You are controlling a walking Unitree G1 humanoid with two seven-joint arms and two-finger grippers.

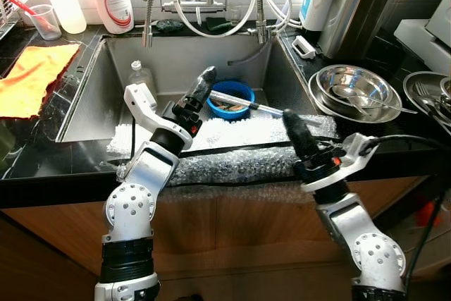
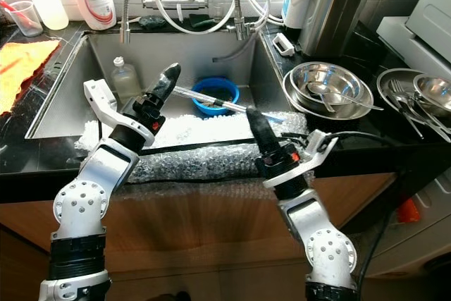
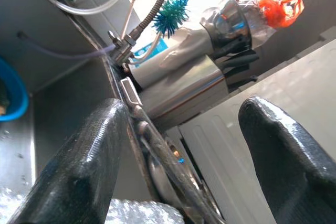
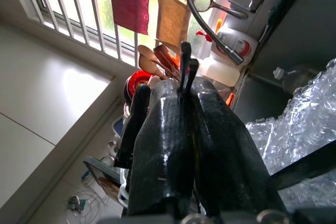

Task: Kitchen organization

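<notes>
Head-camera views showed the robot standing at a kitchen sink (image 1: 84,96) with both arms raised over a sheet of bubble wrap (image 1: 232,149) draped across the near rim. The left gripper (image 1: 204,84) hovered above the basin with its fingers spread wide — empty, as its wrist view confirmed. The right gripper (image 1: 296,132), to the right over the wrap, had its fingers pressed together on a long utensil. Judging by the clutter, tidying had barely begun: a blue bowl (image 1: 230,99) sat in the sink, and a small bottle (image 1: 141,75) stood at far left. Nested steel bowls (image 1: 352,89) waited on the right counter, an orange cloth (image 1: 35,75) on the left — all still to be sorted.
</notes>
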